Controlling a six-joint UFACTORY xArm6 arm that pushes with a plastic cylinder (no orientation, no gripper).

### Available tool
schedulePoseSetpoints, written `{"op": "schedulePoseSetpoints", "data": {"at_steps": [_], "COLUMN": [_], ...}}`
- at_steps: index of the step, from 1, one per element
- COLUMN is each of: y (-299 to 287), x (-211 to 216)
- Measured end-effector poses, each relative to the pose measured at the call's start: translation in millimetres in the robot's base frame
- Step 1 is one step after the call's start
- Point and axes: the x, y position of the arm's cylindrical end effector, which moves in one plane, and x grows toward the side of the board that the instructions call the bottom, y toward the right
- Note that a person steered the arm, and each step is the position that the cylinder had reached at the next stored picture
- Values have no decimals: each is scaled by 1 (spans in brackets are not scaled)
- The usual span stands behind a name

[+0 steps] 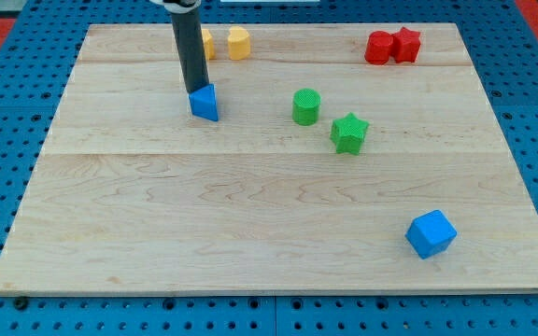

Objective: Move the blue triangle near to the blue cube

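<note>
The blue triangle [205, 103] lies on the wooden board [250, 215] in the upper left part of the view. The blue cube [431, 233] sits far from it, at the lower right. My tip [195, 91] is at the end of the dark rod, touching the triangle's upper left side. The rod hides part of a yellow block behind it.
Two yellow blocks [238, 43] stand at the view's top, left of centre. A green cylinder [306, 106] and a green star [349, 133] lie between the triangle and the cube. Two red blocks [391, 46] sit at the top right.
</note>
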Motion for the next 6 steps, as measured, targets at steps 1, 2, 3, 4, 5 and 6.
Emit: {"op": "schedulePoseSetpoints", "data": {"at_steps": [1,2,3,4,5,6], "y": [3,21,37,60,97,138], "x": [15,17,63,126,187,209]}}
